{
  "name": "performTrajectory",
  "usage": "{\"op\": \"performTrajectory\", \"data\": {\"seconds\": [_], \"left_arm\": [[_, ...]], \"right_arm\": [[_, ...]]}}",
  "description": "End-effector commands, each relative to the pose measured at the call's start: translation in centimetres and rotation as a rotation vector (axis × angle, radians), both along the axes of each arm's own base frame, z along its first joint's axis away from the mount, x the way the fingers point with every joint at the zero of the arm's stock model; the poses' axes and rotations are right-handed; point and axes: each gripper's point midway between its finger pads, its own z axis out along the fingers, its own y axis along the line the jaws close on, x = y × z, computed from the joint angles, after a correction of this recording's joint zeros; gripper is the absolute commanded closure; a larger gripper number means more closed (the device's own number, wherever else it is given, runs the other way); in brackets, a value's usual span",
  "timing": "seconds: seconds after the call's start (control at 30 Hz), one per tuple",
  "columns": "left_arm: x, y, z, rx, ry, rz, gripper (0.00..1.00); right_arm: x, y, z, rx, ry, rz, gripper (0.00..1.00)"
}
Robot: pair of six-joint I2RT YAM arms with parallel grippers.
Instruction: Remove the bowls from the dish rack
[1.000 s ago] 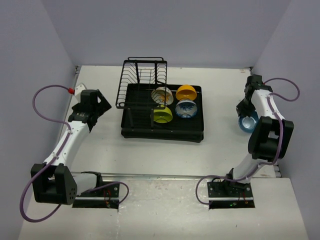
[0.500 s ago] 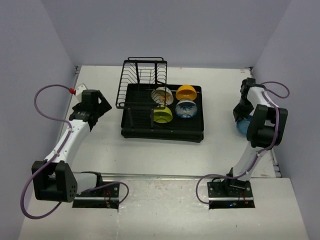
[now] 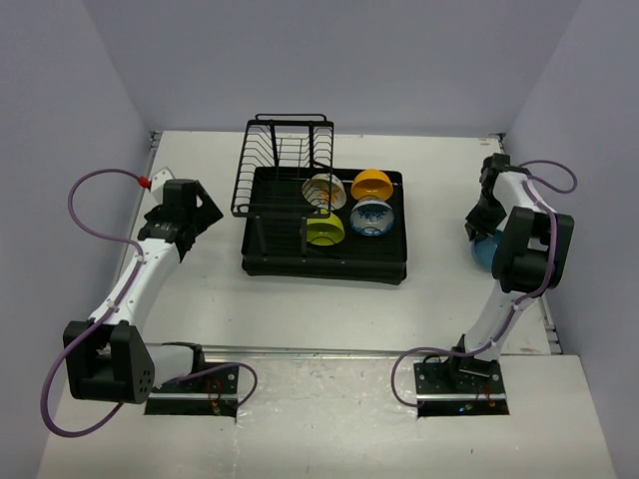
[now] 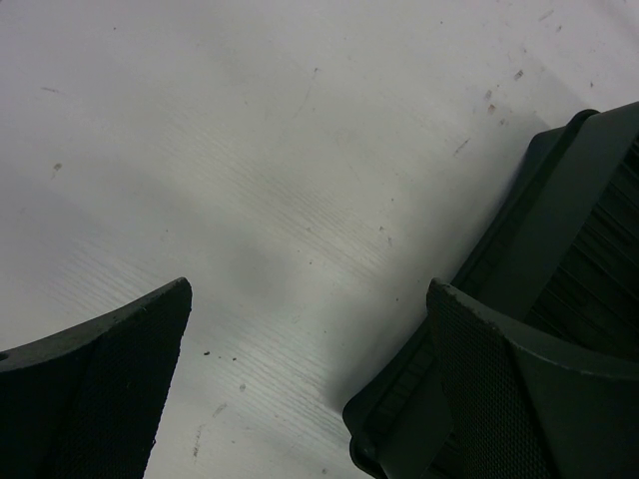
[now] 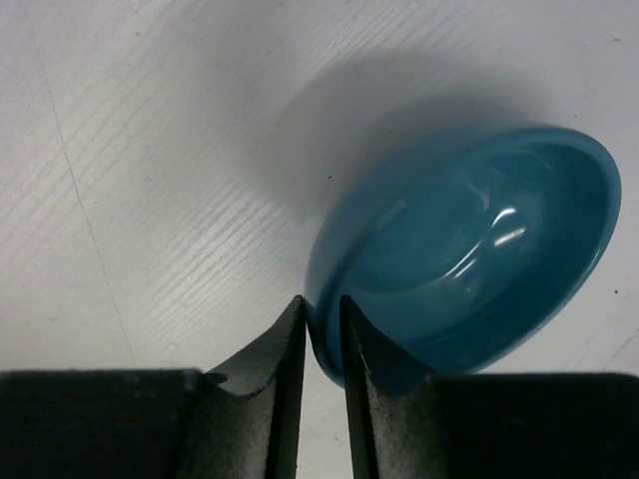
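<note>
The black dish rack (image 3: 325,261) stands mid-table with its wire plate section (image 3: 283,160) at the back left. In it stand an orange bowl (image 3: 371,185), a yellow-green bowl (image 3: 325,231), a white patterned bowl (image 3: 322,190) and a pale bowl with blue marks (image 3: 372,216). My right gripper (image 5: 321,324) is just opening around the rim of the blue bowl (image 5: 469,264), low over the table at the far right, where the bowl shows in the top view (image 3: 483,245). My left gripper (image 4: 310,309) is open and empty, left of the rack's corner (image 4: 559,299).
White tabletop (image 3: 200,289) with walls on three sides. A red fitting on the left arm's cable is near the left wall. The right arm's elbow (image 3: 534,249) hangs over the right edge area.
The right arm has folded down and brought the blue bowl lower toward the table at the far right, then held still. The left arm has barely moved.
</note>
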Motion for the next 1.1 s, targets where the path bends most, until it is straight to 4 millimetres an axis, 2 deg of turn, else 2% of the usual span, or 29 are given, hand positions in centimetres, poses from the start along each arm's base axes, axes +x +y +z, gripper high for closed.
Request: {"op": "performTrajectory", "data": {"seconds": [0.0, 0.2, 0.23, 0.3, 0.4, 0.43, 0.47, 0.5, 0.53, 0.57, 0.63, 0.67, 0.7, 0.73, 0.77, 0.8, 0.83, 0.87, 0.93, 0.97, 1.0, 1.03, 1.07], "left_arm": [[0.5, 0.3, 1.1, 0.019, -0.024, -0.001, 0.00], [0.3, 0.2, 1.2, 0.015, -0.027, -0.011, 0.00], [0.3, 0.2, 1.2, 0.016, -0.026, -0.012, 0.00], [0.2, 0.1, 1.1, 0.013, -0.023, -0.016, 0.00], [0.0, 0.0, 0.9, 0.006, -0.024, -0.020, 0.00], [-0.1, -0.1, 0.9, 0.003, -0.025, -0.019, 0.00], [-0.2, -0.1, 0.6, 0.001, -0.022, -0.021, 0.00], [-0.3, -0.1, 0.5, 0.002, -0.021, -0.022, 0.00], [-0.4, -0.1, 0.3, 0.003, -0.019, -0.023, 0.00], [-0.5, 0.0, 0.1, 0.004, -0.013, -0.022, 0.00], [-0.6, 0.0, -0.2, 0.004, -0.009, -0.021, 0.00], [-0.7, -0.1, -0.3, -0.001, -0.006, -0.018, 0.00], [-0.8, -0.1, -0.4, -0.007, -0.006, -0.017, 0.00], [-0.8, -0.2, -0.5, -0.011, -0.005, -0.016, 0.00], [-0.8, -0.3, -0.3, -0.021, -0.014, -0.011, 0.00], [-0.8, -0.3, -0.2, -0.024, -0.018, -0.006, 0.00], [-0.9, -0.3, 0.0, -0.029, -0.028, 0.000, 0.00], [-0.9, -0.2, 0.1, -0.033, -0.034, 0.011, 0.00], [-0.9, -0.3, 0.2, -0.041, -0.038, 0.014, 0.00], [-0.9, -0.3, 0.2, -0.045, -0.037, 0.012, 0.00], [-0.8, -0.5, 0.3, -0.049, -0.042, 0.010, 0.00], [-0.9, -0.6, 0.3, -0.058, -0.044, 0.011, 0.00], [-0.8, -0.6, 0.3, -0.063, -0.044, 0.014, 0.00]], "right_arm": [[0.7, -0.2, 0.4, 0.001, -0.008, 0.022, 0.78], [1.2, -0.2, 1.5, -0.005, -0.053, 0.030, 0.61], [1.3, -0.1, 2.1, -0.008, -0.063, 0.031, 0.57], [1.8, 0.1, 3.4, -0.012, -0.102, 0.037, 0.56], [3.1, 1.5, 7.5, -0.036, -0.197, 0.077, 0.55], [2.9, 2.2, 9.5, -0.048, -0.222, 0.090, 0.53], [4.0, 4.0, 12.1, -0.050, -0.293, 0.120, 0.53], [4.4, 5.5, 13.9, -0.038, -0.343, 0.147, 0.52], [4.2, 6.9, 16.8, -0.026, -0.418, 0.164, 0.50], [4.6, 10.2, 19.4, 0.016, -0.503, 0.193, 0.50], [4.8, 14.7, 22.9, 0.150, -0.637, 0.227, 0.49], [4.3, 18.0, 25.8, 0.268, -0.740, 0.209, 0.50], [3.4, 19.0, 26.2, 0.309, -0.752, 0.171, 0.51], [4.0, 20.9, 28.3, 0.397, -0.853, 0.162, 0.51], [2.3, 23.3, 28.6, 0.504, -0.889, 0.101, 0.52], [2.0, 24.7, 29.1, 0.568, -0.939, 0.081, 0.52], [2.7, 25.5, 30.7, 0.611, -1.045, 0.044, 0.52], [1.8, 27.2, 28.9, 0.678, -1.006, -0.034, 0.52], [1.2, 28.3, 29.3, 0.764, -1.050, -0.121, 0.53], [0.6, 29.2, 26.9, 0.792, -1.015, -0.208, 0.53], [0.0, 29.5, 26.9, 0.819, -1.029, -0.240, 0.53], [-0.6, 30.6, 25.9, 0.862, -1.013, -0.283, 0.53], [-0.6, 30.7, 25.4, 0.860, -1.011, -0.316, 0.53]]}}
